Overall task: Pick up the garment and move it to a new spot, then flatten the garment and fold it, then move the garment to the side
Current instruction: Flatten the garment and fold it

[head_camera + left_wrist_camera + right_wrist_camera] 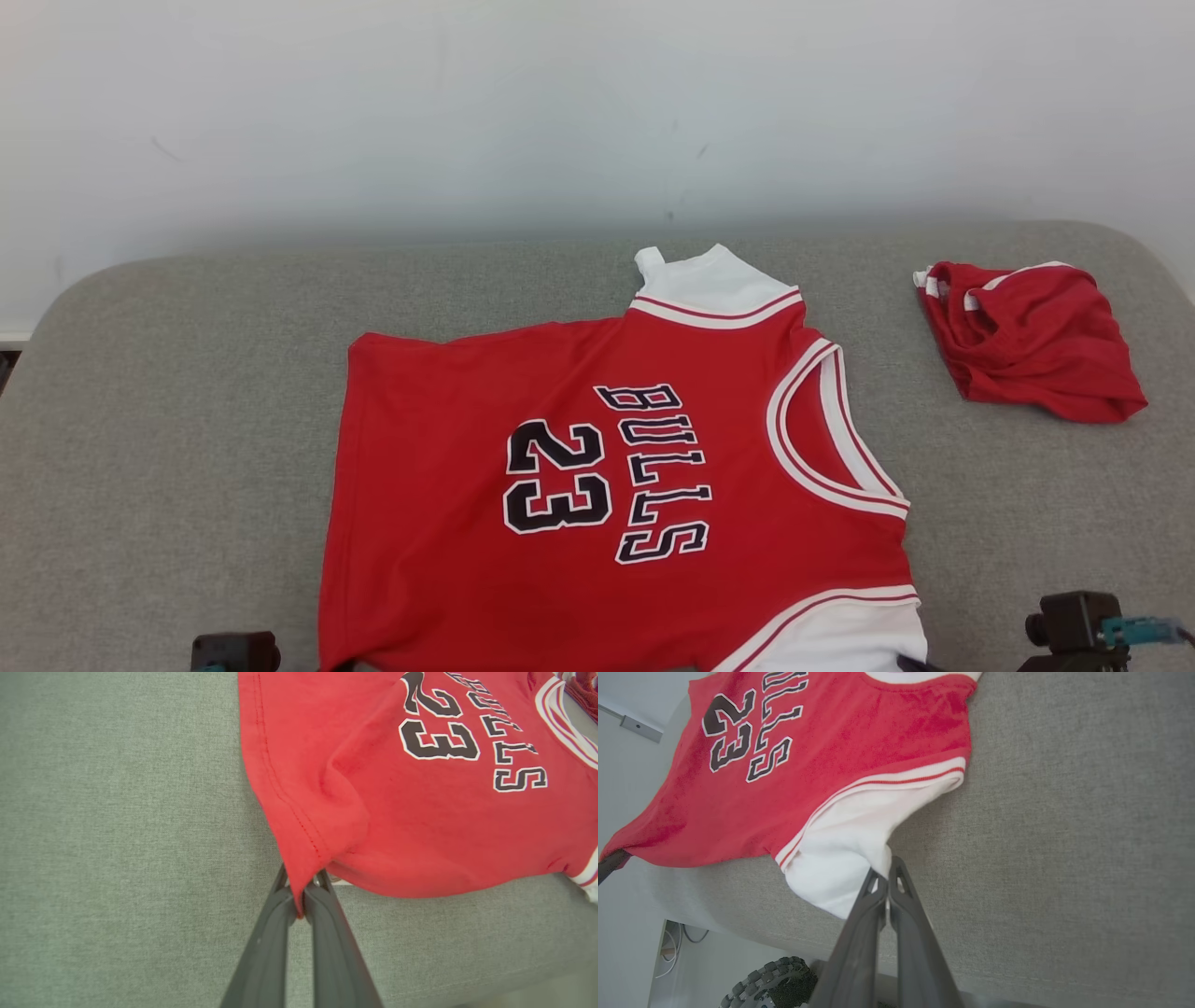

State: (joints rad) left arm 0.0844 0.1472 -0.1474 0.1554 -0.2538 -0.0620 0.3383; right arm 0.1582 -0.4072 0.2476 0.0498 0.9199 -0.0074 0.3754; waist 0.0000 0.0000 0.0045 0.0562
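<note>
A grey fabric surface [187, 373] with rounded far corners spans the lower two thirds of the head view. Across the top stands a plain white wall [467, 112], evenly lit, with a few faint dark marks. In the right wrist view a grey strip [640, 727] sits upper left. Pale floor [719, 961] with cables [691, 940] shows lower left.

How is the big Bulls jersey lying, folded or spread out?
Spread out: the jersey lies open on the grey surface, its whole number and lettering showing.
</note>
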